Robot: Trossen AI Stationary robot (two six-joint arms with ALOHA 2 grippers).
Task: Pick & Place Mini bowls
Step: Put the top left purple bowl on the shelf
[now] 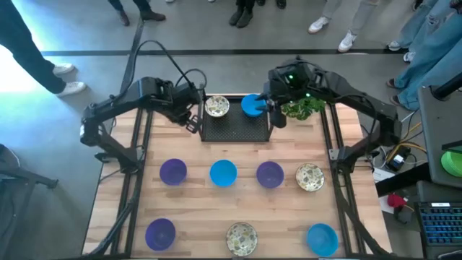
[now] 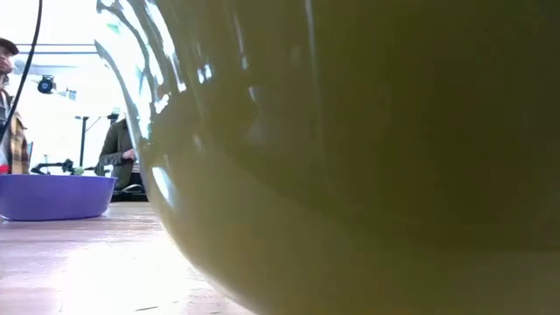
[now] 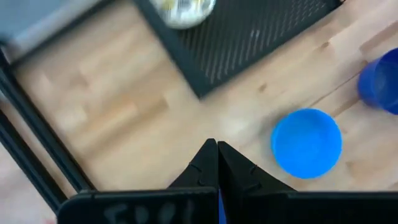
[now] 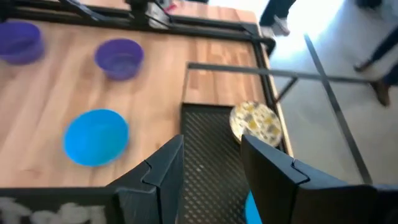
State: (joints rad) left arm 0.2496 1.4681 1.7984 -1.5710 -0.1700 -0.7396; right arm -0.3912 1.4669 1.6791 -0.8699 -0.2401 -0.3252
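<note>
**Ana:** Mini bowls, nine of them, and two are at the black mesh tray [image 1: 234, 124]: a speckled cream bowl [image 1: 216, 107] sits in its left end, and a blue bowl [image 1: 252, 105] is at its right end, right at the right gripper [image 1: 271, 112].

**Ben:** Is that blue one held or let go?

**Ana:** From the right wrist view the jaws stand apart over the mesh, with a sliver of blue just below them. My read is that it is being set down or has just been released; I cannot tell if the fingers touch it.

**Ben:** And the left gripper [image 1: 193, 115]?

**Ana:** Fingers pressed together on nothing, hovering just beside the tray's left edge, near the speckled bowl.

**Ben:** The rest?

**Ana:** Seven on the bench, all on the side of the tray toward the arms' bases. Nearer the tray: purple bowl [image 1: 173, 172], blue [image 1: 223, 173], purple [image 1: 269, 174], speckled [image 1: 310, 177]. Farther from it: purple [image 1: 160, 232], speckled [image 1: 242, 237], blue [image 1: 322, 238].

**Ben:** Next move?

**Ana:** I would say clear the right gripper off the tray, then reach for a bowl in the nearer row, jaws wide enough to straddle a rim. The green plant [image 1: 302, 108] sits close beside that arm, so watch it.
</note>
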